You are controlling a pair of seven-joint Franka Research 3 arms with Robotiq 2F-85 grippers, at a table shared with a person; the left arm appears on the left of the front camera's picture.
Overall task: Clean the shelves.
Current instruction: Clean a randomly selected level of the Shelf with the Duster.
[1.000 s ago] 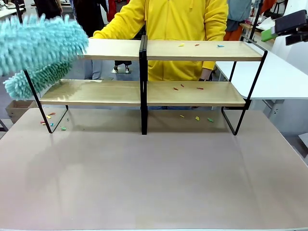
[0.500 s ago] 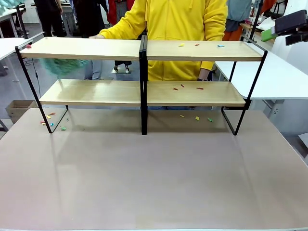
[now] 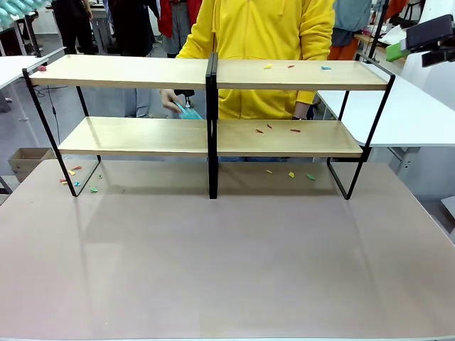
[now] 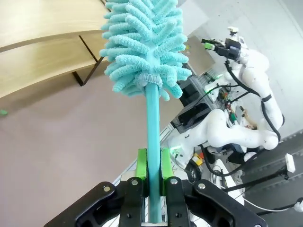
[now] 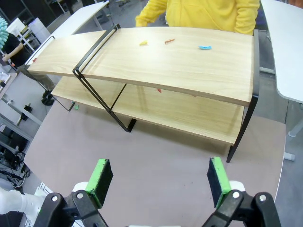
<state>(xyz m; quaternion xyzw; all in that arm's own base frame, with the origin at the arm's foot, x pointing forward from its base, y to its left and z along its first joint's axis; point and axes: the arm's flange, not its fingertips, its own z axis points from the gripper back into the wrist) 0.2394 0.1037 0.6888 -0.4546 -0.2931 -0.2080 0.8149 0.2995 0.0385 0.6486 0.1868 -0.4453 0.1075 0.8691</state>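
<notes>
The shelves [image 3: 142, 72] stand across the far half of the table, two light-wood boards on a black frame. Small coloured scraps [image 3: 291, 67] lie on the top board's right half, and more scraps [image 3: 274, 129] on the lower board. In the left wrist view my left gripper [image 4: 153, 165] is shut on the handle of a teal fluffy duster [image 4: 144, 42], held up off the shelves [image 4: 38, 52]. The duster's tip [image 3: 14, 8] shows at the front view's top left corner. My right gripper [image 5: 160, 177] is open and empty, high to the right of the shelves [image 5: 189, 61].
A person in a yellow top [image 3: 263, 28] stands behind the shelves, one hand [image 3: 174, 103] between the tiers holding something small and teal. Scraps [image 3: 291, 174] lie on the table under the rack, and others [image 3: 75, 181] by its left foot. White tables [image 3: 412, 114] flank the sides.
The duster has swung up and left, away from the shelves' left end. The person's hand has dropped from the top board to between the tiers. The right gripper has not moved.
</notes>
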